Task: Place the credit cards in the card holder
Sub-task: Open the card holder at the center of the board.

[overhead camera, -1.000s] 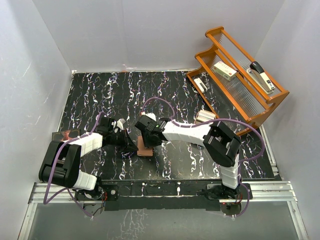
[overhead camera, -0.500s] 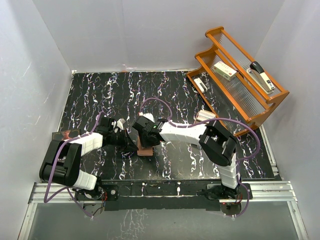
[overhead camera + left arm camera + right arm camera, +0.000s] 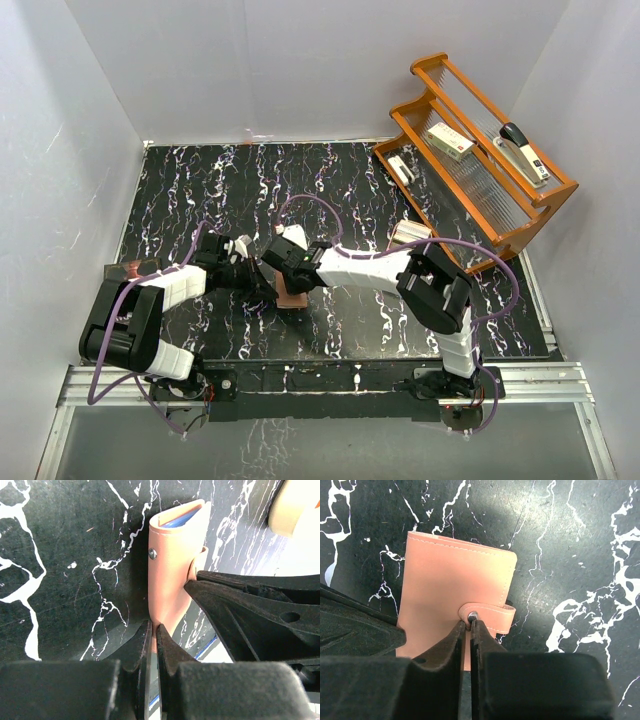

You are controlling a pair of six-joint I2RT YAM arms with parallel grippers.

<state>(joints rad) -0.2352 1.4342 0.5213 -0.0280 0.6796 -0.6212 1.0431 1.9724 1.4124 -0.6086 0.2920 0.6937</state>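
**Asker:** What is changing on your left side?

**Me:** Hardly anything. My left pincer (image 3: 154, 631) is sitting where it was a second ago. Its fingers are nearly together, and the tips are touching the near edge of the card holder (image 3: 172, 575). I am not seeing whether any leather is caught between them.

**Asker:** And the holder itself?

**Me:** It is lying on the dark marbled surface (image 3: 560, 555) between my two pincers, in the same spot as before, folded shut. A blue card (image 3: 179, 518) is showing inside at its open end. I am not finding the orange-gold card in any view.

**Asker:** So the change is on the right?

**Me:** Yes. My right pincer (image 3: 471, 624) has been sliding leftward over the holder, toward the left one. Its fingers have just been drawing in from a wider gap to a thin slit. The tips are now resting at the metal stud of the snap tab (image 3: 497, 619), which is wrapping round the holder's edge. I cannot tell whether they are pinching the tab or only pressing on it.

**Asker:** What does that mean for the job?

**Me:** I am judging that the loading is finishing and that I am fastening the holder, with the left pincer bracing it. The orange-gold card is remaining unconfirmed. The wooden rack (image 3: 480, 165) at far right is playing no part.
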